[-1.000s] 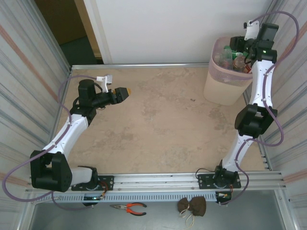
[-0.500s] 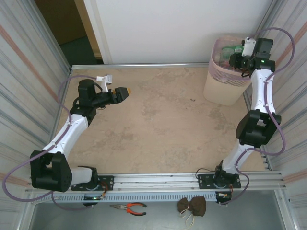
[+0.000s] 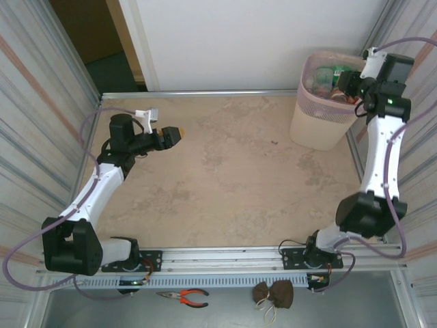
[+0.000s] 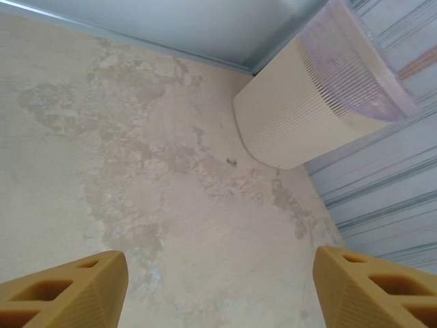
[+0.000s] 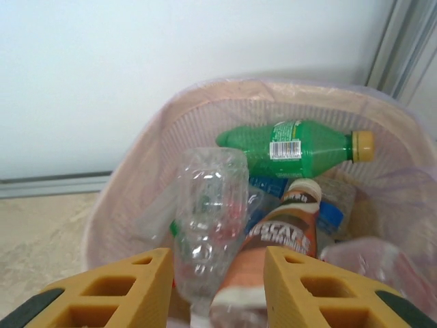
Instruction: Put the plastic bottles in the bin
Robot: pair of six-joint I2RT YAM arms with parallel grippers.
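Top external view gives the general picture: the bin stands in the far right corner of the bench, and every bottle that can be seen lies inside it. From this the task is judged to be finished, or very near to it. What remains is probably only to take the right arm away.

In the right wrist view, the right gripper hangs above the mouth of the bin and looks down into it. Its jaws stand moderately apart. A crushed clear bottle and a brown-labelled bottle appear between them, but both seem to rest on the heap below, so nothing looks clamped. Farther back a green bottle lies on its side against the lattice wall.

The left gripper is wide open with nothing in it. It is held well above the left part of the bench and points across toward the bin, well apart from it.

For moving, the right side is tight. The bin is just beside the corrugated side wall and near the back rail, and the right arm stands tall along that wall. The free room is to the left and toward the near edge, above the bare middle of the bench. A retreat should probably go up first, so the gripper passes over the rim and does not tip the bin.
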